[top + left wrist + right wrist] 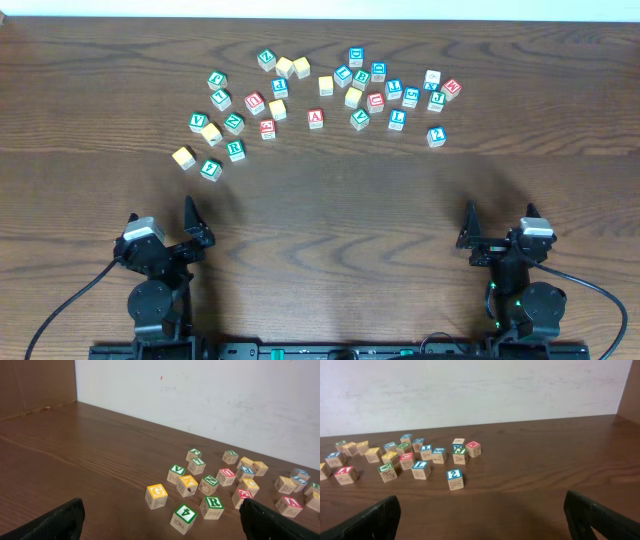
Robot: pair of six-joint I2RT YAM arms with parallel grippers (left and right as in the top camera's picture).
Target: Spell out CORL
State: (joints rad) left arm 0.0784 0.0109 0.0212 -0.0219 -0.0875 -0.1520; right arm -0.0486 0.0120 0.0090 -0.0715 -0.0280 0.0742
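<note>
Overhead view: left end effector (161, 212) and right end effector (499, 214) sit low at the near edge of the tabletop (320, 225), one at each side. Fingers are spread wide, with nothing between them and no block touched. Both wrist views agree: dark fingertips at the lower corners, bare wood between in the right one, blocks further off showing between in the left. Everything the task needs lies ahead of both arms and well apart from them, in the scatter of letter blocks (325, 85) across the far half. The scatter's long axis runs left to right, roughly parallel to the line between the two arms, with a broad strip of bare wood on the near side. The blocks are cubes, so they have no long axis of their own; many sit turned at odd angles to the table edge. Green R block (235, 150) is at the near left fringe, ahead and slightly inward of the left end effector; left arm nearer, by my reckoning. Blue L block (397, 120) is at the near fringe right of centre, ahead and inward of the right end effector; right arm looks nearer. C and O cannot be read with confidence at this size; a red block (375, 101) mid-scatter may be one of them, cannot tell. Judgement: nothing spelled yet; the first move is a long forward reach.
</note>
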